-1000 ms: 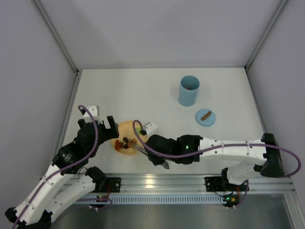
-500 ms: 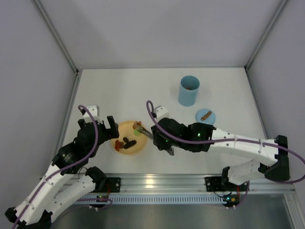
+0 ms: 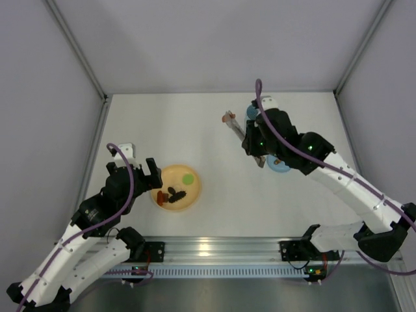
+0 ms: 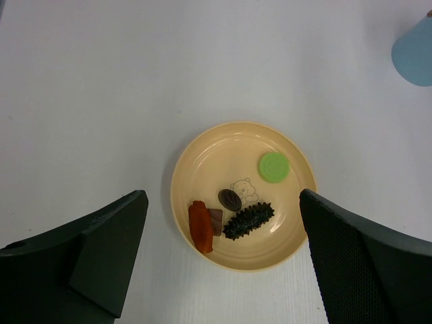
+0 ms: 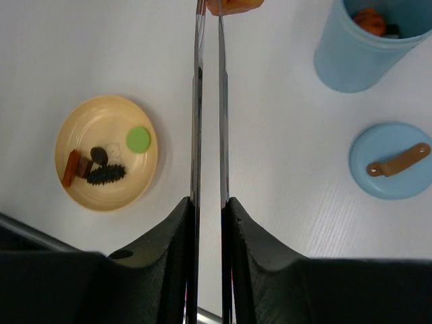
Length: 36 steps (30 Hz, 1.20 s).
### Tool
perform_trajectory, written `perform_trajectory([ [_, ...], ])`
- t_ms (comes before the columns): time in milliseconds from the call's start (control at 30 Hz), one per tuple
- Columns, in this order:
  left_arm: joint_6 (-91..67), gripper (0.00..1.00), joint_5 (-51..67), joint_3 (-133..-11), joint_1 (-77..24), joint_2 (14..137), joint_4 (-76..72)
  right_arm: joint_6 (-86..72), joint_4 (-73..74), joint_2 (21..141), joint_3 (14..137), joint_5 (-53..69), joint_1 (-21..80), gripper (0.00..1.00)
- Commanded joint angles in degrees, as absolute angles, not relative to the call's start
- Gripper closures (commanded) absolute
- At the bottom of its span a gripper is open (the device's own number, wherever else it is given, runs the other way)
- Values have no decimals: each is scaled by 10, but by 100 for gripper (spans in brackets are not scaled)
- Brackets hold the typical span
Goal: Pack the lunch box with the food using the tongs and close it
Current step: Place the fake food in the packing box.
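Food (image 4: 248, 221) lies nearest me: five toy pieces on the flat yellow-orange plate (image 4: 223, 152), the left gripper (image 4: 222, 197) hovering above, jaws apart and empty. Farther out, the right gripper (image 5: 209, 210) is clamped on the long silver metal tongs (image 5: 197, 135), whose tips pinch an orange piece (image 5: 234, 5). Beyond stands the light blue cylindrical lunch box (image 5: 358, 62), open, beside those tips, its round blue lid (image 5: 378, 187) lying nearby. I judge delivery is in hand; next, the tips must come over the mouth, then the squeeze eases.
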<state>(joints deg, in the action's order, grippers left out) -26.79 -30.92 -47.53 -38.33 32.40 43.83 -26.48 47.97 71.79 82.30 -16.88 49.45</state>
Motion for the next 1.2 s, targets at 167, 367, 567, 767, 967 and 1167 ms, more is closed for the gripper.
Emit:
perform_trajectory([
  [167, -269, 1, -314, -475, -387, 322, 431, -221, 490, 703, 866, -147, 355, 82],
  [367, -269, 1, -314, -475, -388, 323, 431, -211, 465, 714, 842, -128, 290, 83],
  [567, -270, 1, -315, -475, -389, 323, 432, -203, 450, 729, 824, -116, 257, 83],
  [767, -269, 1, -315, -475, -389, 328, 431, -202, 443, 729, 806, -108, 256, 79],
  [967, -269, 1, -315, -475, -389, 328, 431, -200, 443, 727, 804, -109, 255, 69],
  [1167, -269, 1, -314, -475, -389, 327, 431, -197, 449, 727, 810, -120, 255, 61],
])
